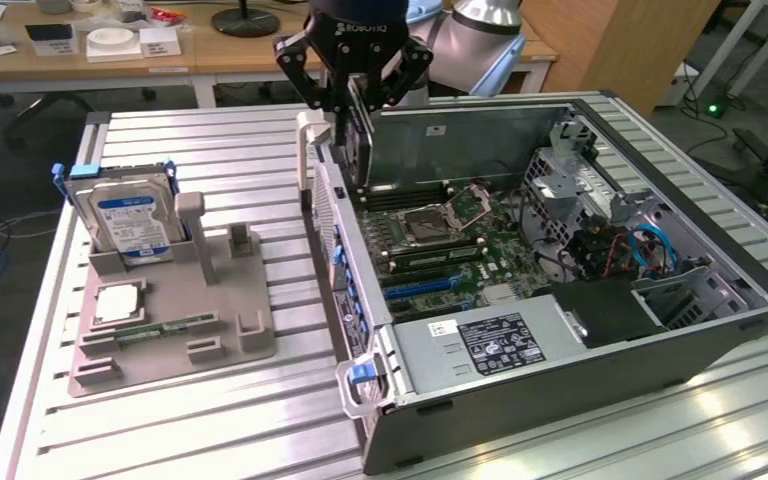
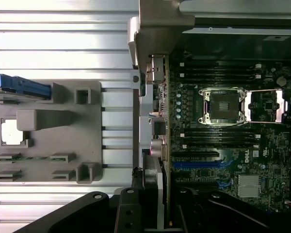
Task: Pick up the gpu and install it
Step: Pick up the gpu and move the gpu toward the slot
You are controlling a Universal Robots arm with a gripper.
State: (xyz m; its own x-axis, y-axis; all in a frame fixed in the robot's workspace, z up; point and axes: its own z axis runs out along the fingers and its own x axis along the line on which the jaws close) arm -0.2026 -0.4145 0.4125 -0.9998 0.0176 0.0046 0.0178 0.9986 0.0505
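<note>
Black claw (image 1: 355,98) part-closed, pinching the gpu (image 1: 361,150) by its top edge. I've got the thin flat card hanging upright right below the fingers, just inside the rear wall of the grey steel computer case (image 1: 598,370), over the green motherboard (image 1: 464,250). Further out, a moulded grey tray (image 1: 211,300) sits on the ribbed aluminium table (image 1: 197,420).

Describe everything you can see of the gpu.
The gpu is a thin, flat black card, held upright on edge by the hand, which clamps its top edge. It hangs inside the open computer case, close to the wall on the exterior view's left, above the motherboard. It touches no slot.
</note>
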